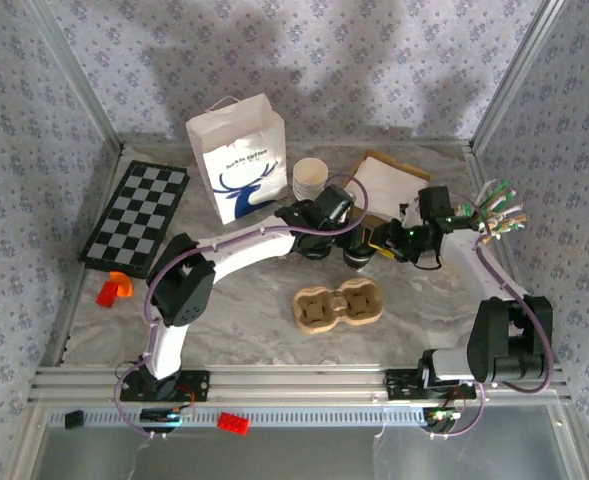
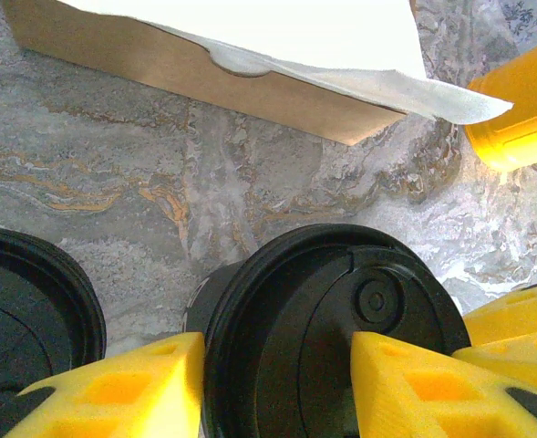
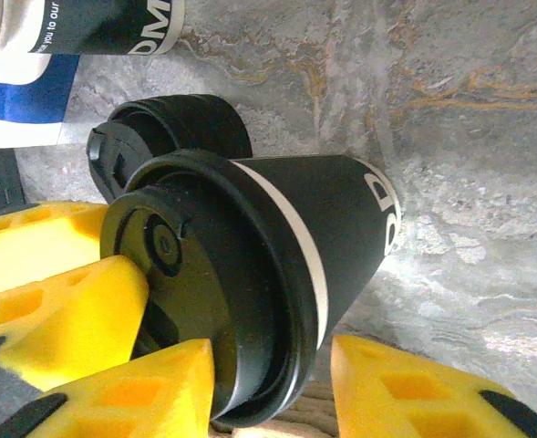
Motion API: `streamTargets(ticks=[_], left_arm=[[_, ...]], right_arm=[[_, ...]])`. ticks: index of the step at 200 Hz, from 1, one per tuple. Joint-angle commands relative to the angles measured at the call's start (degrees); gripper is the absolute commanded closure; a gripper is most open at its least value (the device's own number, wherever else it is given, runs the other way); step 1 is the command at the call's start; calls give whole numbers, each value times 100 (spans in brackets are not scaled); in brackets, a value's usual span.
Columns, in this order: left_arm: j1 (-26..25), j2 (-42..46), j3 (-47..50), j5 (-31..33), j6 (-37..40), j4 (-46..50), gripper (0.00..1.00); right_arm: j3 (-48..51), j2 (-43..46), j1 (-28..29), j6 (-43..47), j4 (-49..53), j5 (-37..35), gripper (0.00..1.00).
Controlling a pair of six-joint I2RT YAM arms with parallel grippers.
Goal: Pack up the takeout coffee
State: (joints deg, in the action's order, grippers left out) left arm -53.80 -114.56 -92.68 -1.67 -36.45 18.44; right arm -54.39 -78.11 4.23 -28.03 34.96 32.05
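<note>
Left gripper (image 2: 277, 345), wrist view: its two yellow fingers (image 2: 149, 392) stand partly apart and bear on opposite sides of the black lid of a coffee cup (image 2: 314, 301), which is gripped between them; whether the cup rests on the marbled table (image 2: 250, 182) or is lifted clear cannot be told; right gripper (image 3: 270, 351) comes at the same cup from the opposite side, its jaws flanking the lid rim and the black wall with its white band; whether they press on the cup or merely stand beside it cannot be told; just beside the held cup, on the left gripper's left, a second lidded cup (image 2: 22, 310); ahead of the fingertips, past a strip of bare table, a cardboard box (image 2: 204, 78) with white napkins (image 2: 268, 27) on top; nearer the arm bases than both grippers, a cardboard cup carrier (image 1: 339, 307) lying flat, apart from the held cup; beyond the left gripper, a stack of white cups (image 1: 309, 178) and, beside it, an upright white paper bag (image 1: 239, 160) with a blue deer print; well apart to the left, a chessboard (image 1: 137, 215).
</note>
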Motion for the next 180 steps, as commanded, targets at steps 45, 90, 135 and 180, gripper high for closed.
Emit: streamTargets(ticks=[45,90,135,180], left_arm=[[-139,74,523,-191,17,161,55],[-131,-72,629,-211,250,-286,55],[-24,-33,304,-323,299,-429,51],[25,320,311,-441,322,-773,43]], right_arm=[[566,-324,201,15,428,81,63],[992,-342,-2,-57,43,356,64],[805,120,-17,-121,297,115,56],[736,281,-80,-195,365,316,53]])
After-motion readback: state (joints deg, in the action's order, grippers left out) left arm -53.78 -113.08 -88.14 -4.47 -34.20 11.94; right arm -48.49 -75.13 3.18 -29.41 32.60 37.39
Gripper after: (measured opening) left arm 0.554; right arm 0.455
